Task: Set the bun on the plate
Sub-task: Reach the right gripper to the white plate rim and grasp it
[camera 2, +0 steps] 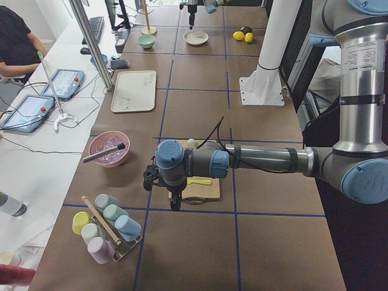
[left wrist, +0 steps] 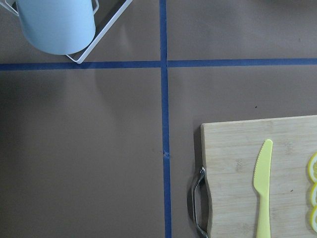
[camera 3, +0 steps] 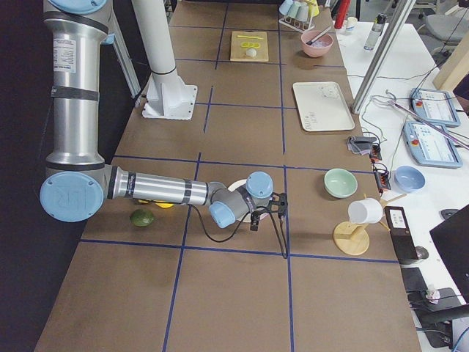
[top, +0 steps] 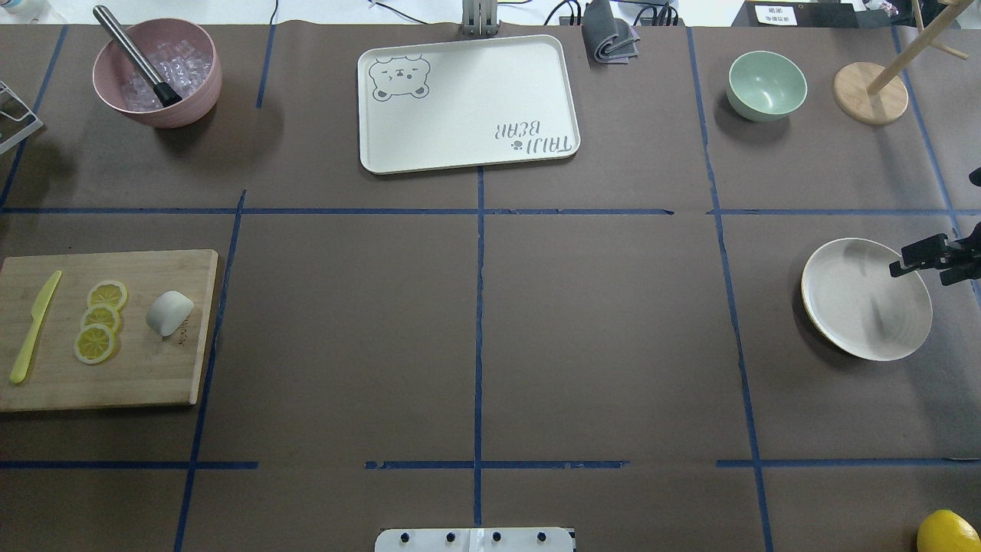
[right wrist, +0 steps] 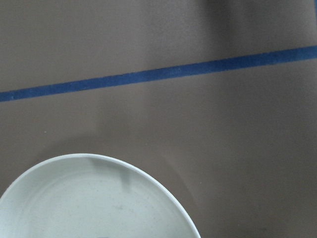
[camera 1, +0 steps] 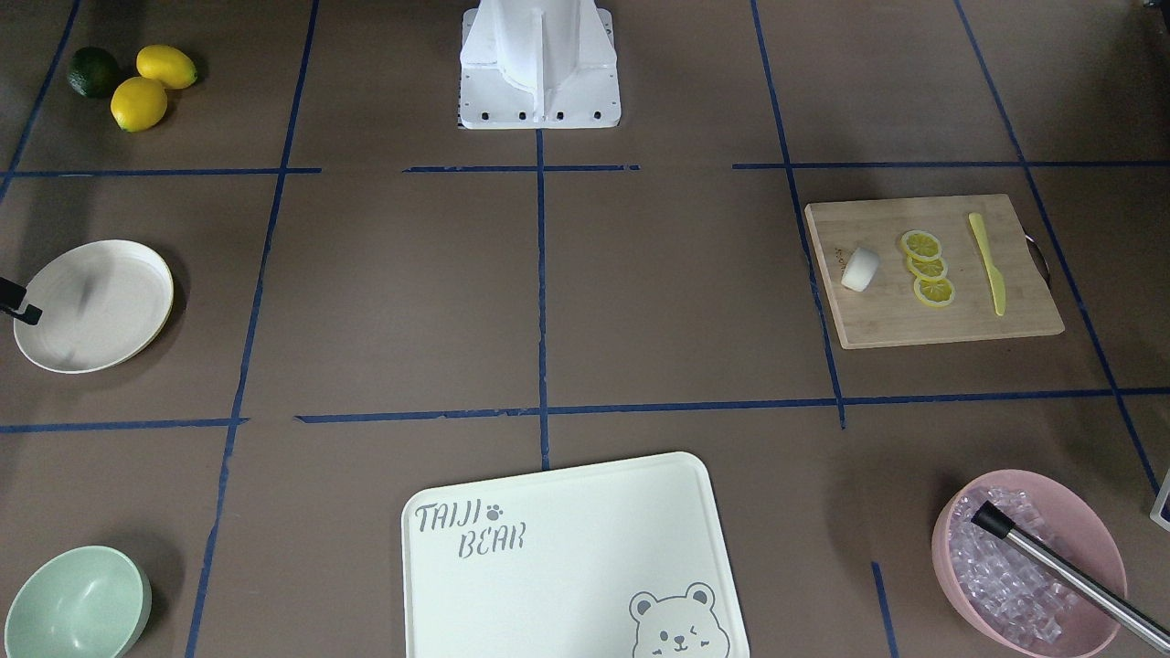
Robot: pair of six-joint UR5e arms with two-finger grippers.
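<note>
The bun point(top: 169, 312) is a small white roll lying on a wooden cutting board point(top: 138, 376) at the table's left side, beside three lemon slices point(top: 100, 322). The round cream plate point(top: 866, 299) sits bare at the far right. My right gripper point(top: 931, 264) hangs over the plate's right rim with its two black fingers apart and nothing between them. The plate's rim point(right wrist: 89, 163) fills the bottom of the right wrist view. My left gripper point(camera 2: 174, 203) shows only in the exterior left view, off the board's outer end, and it is open.
A yellow plastic knife point(top: 34, 326) lies on the board. Along the far edge stand a pink bowl of ice point(top: 157, 73), a bear-print tray point(top: 467, 103), a mint-green bowl point(top: 766, 84) and a wooden mug stand point(top: 870, 92). Two lemons and a lime point(camera 1: 137, 87) lie near the plate.
</note>
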